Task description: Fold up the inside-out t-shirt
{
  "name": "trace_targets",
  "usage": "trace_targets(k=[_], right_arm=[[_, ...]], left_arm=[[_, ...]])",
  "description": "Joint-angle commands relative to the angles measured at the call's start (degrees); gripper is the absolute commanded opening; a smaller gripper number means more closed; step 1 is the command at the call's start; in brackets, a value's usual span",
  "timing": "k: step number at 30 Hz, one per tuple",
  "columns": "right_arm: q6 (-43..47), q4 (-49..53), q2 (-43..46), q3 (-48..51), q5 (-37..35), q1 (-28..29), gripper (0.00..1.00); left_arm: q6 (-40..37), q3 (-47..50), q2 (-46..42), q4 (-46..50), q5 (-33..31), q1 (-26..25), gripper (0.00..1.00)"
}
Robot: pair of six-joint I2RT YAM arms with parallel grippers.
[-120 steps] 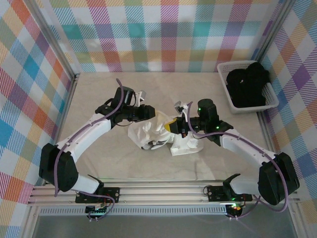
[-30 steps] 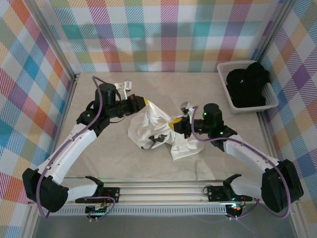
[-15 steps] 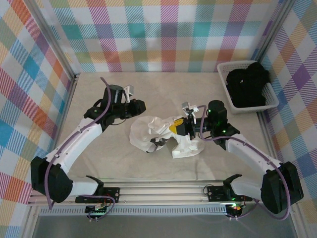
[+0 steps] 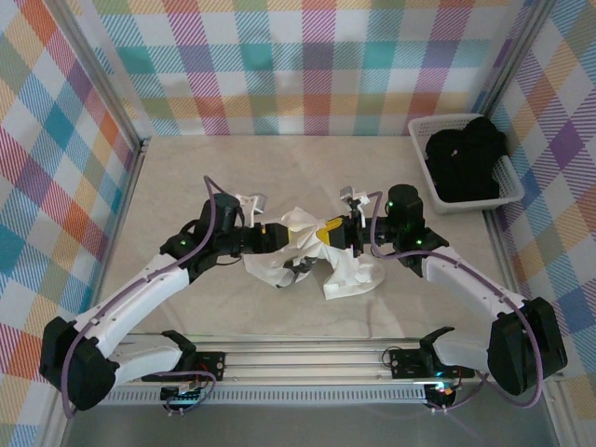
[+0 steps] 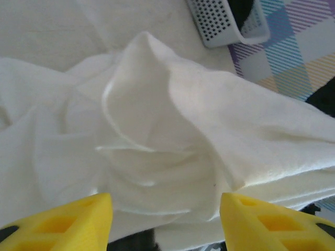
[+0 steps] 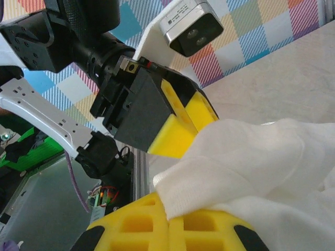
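The inside-out t-shirt [image 4: 346, 268] is a crumpled white heap at mid-table. My left gripper [image 4: 278, 236] is at its left edge and stands open. In the left wrist view its yellow fingers [image 5: 63, 222] stand wide apart with a raised fold of the t-shirt [image 5: 157, 130] just ahead of and between them. My right gripper [image 4: 328, 233] holds the heap's top from the right. Seen from the right wrist, this gripper [image 6: 168, 215] is shut on a hem of the t-shirt [image 6: 246, 162], and the left gripper [image 6: 180, 128] is close in front of it.
A white plastic basket [image 4: 425, 160] holding a black garment [image 4: 466, 160] stands at the back right by the checked wall; its corner [image 5: 220, 21] also shows from the left wrist. Bare table lies on the left and along the front rail.
The left gripper opened and let go of the shirt, which dropped back into a heap. It then moved to the shirt's left edge. The right gripper kept its hold.
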State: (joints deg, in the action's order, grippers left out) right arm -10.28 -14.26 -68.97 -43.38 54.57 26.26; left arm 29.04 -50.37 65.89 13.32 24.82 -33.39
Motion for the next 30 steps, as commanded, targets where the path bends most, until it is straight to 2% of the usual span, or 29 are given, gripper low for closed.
trace_targets(k=[1, 11, 15, 18, 22, 28, 30], right_arm=[[0.31, 1.12, 0.15, -2.36, -0.76, -0.25, 0.00], [0.68, 1.88, 0.24, -2.34, -1.26, -0.24, 0.00], [1.45, 2.84, 0.28, -2.72, -1.35, -0.33, 0.00], [1.49, 2.92, 0.06, -2.94, -1.50, -0.33, 0.00], [1.50, 2.82, -0.03, -2.86, -1.66, -0.33, 0.00], [3.53, 6.15, 0.61, -2.99, -3.36, -0.51, 0.00], [4.25, 8.98, 1.02, -3.41, -6.53, -1.05, 0.00]], left_arm=[[0.49, 0.74, 0.78, -8.69, 7.09, -1.67, 0.52], [-1.14, -1.02, 4.48, -8.30, 8.81, -2.63, 0.37], [-3.75, -1.96, 4.52, -4.36, 6.31, -2.65, 0.43], [-3.18, -1.71, 4.52, -6.04, 9.02, -2.64, 0.42], [-1.71, -1.16, 5.04, -9.80, 12.00, -2.65, 0.30], [-3.33, -2.46, 3.61, -8.41, 9.67, -2.65, 0.04], [-3.70, -2.08, 1.04, -9.81, 10.25, -2.64, 0.00]])
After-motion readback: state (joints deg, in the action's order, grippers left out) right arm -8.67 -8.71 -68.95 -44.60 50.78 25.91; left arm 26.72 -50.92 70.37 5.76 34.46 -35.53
